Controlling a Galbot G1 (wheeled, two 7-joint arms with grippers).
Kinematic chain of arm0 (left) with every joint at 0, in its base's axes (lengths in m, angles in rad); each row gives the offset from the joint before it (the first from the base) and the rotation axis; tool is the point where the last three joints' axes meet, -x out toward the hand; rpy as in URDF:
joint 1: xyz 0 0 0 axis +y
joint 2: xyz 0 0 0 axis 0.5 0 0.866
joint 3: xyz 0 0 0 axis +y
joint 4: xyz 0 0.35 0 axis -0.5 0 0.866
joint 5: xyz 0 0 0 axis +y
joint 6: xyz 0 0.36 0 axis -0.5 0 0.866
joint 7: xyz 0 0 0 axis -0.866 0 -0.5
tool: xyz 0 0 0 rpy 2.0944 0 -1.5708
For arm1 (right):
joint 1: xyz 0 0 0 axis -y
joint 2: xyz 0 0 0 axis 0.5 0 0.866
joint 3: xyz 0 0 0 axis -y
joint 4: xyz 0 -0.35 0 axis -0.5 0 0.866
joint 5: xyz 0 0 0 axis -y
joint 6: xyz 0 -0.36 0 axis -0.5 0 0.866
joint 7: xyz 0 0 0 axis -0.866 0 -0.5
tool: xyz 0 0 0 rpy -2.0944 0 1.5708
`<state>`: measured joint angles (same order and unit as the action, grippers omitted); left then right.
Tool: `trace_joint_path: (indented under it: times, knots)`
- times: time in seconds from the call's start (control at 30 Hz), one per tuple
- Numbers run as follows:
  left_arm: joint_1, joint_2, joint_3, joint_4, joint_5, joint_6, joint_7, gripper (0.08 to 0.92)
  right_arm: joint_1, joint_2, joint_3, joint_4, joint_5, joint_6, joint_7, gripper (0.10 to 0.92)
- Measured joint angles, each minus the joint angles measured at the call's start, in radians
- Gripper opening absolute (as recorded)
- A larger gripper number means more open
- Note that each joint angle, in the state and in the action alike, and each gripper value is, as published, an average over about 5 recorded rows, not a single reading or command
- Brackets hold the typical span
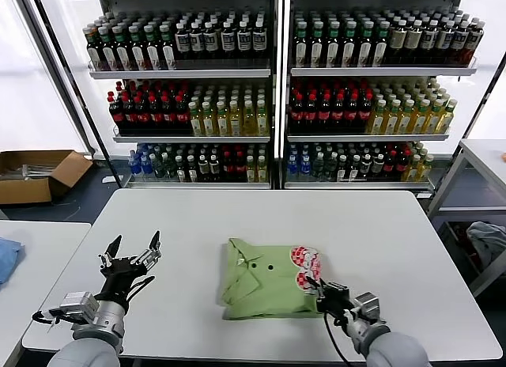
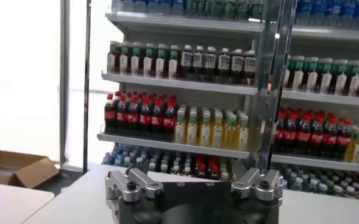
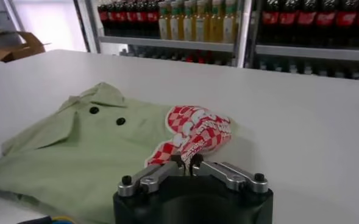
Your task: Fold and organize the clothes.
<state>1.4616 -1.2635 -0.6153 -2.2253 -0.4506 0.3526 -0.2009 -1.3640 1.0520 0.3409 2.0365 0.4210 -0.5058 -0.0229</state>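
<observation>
Shelving units (image 1: 273, 82) behind the desk (image 1: 190, 225) carry rows of bottles (image 1: 198, 114): dark ones with white labels on the upper shelf, red-capped dark ones and yellow ones on the middle shelf, blue, green and red ones on the lowest. An open cardboard box (image 1: 35, 173) sits on the floor to the robot's left; contents cannot be made out. Light green polo shirt (image 1: 265, 280) lies on the white desk, near its front edge and right of centre, folded into a rough compact rectangle. Collar (image 3: 97, 97) lies on top toward the shirt's left side, two dark buttons (image 3: 106, 115) just beside it. Red-and-white checked logo (image 3: 194, 134) shows crumpled along the shirt's right edge. Fabric looks thin, with soft wrinkles. Right gripper (image 1: 322, 292) sits at the shirt's front right corner, jaws drawn nearly together and pinching the fabric at the logo's lower edge. Left gripper (image 1: 134, 248) hovers above bare desk, well apart from the shirt on its left, jaws spread wide and holding nothing. A blue cloth (image 1: 8, 256) lies on a neighbouring desk at far left.
</observation>
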Motion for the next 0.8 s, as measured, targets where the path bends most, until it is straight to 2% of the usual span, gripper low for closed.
trace_joint_path:
  times: [0.37, 0.63, 0.8]
  knots:
    - [-0.015, -0.006, 0.019, 0.026, 0.044, -0.014, 0.016, 0.823, -0.074, 0.007, 0.144, 0.024, -0.07, 0.096, -0.01, 0.499]
    - [-0.015, -0.014, 0.03, 0.02, 0.042, -0.01, 0.011, 0.823, -0.01, 0.079, 0.084, 0.006, -0.089, 0.137, 0.01, 0.732]
    - [0.004, -0.018, 0.021, 0.012, 0.041, -0.014, 0.014, 0.823, 0.046, 0.14, 0.0, -0.058, -0.103, 0.137, 0.031, 0.814]
